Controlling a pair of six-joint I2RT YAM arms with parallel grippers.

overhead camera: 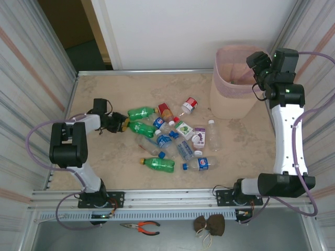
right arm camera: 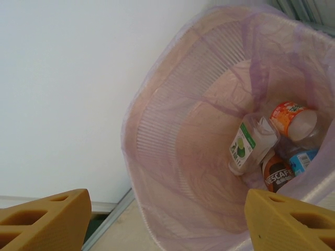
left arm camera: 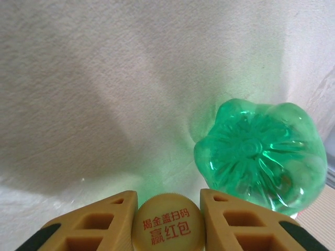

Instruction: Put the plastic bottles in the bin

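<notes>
The left gripper (overhead camera: 118, 124) lay low over the left side of the table (overhead camera: 104, 162), at the left edge of the scattered bottles. In the left wrist view the left gripper (left arm camera: 168, 203) had its two tan fingers (left arm camera: 112, 219) pressed against either side of a yellow cap (left arm camera: 167, 225) printed with red characters, pinching it. The body under that cap was that of a green bottle lying on the table. Just to the right of the fingers lay another green bottle (left arm camera: 261, 157), its ribbed base facing the camera.

The right gripper (overhead camera: 260, 63) hung above the bin (overhead camera: 230, 94), which stood at the far right corner of the table. Seen from the right wrist, the right gripper (right arm camera: 167, 209) had its fingers spread wide with nothing between them, over the bin (right arm camera: 157, 130). The bin's pale mesh wall was lined with a thin bag, and several bottles lay at the bottom: a clear bottle with a green and white label (right arm camera: 246, 144), an orange-labelled one (right arm camera: 290, 117) and a brown coffee bottle (right arm camera: 277, 175).

The other bottles lay on their sides in the middle of the table, among them a green one (overhead camera: 142, 112) near the left gripper, another green one (overhead camera: 158, 164) on the near side, and a red-capped one (overhead camera: 189, 105) on the far side.
</notes>
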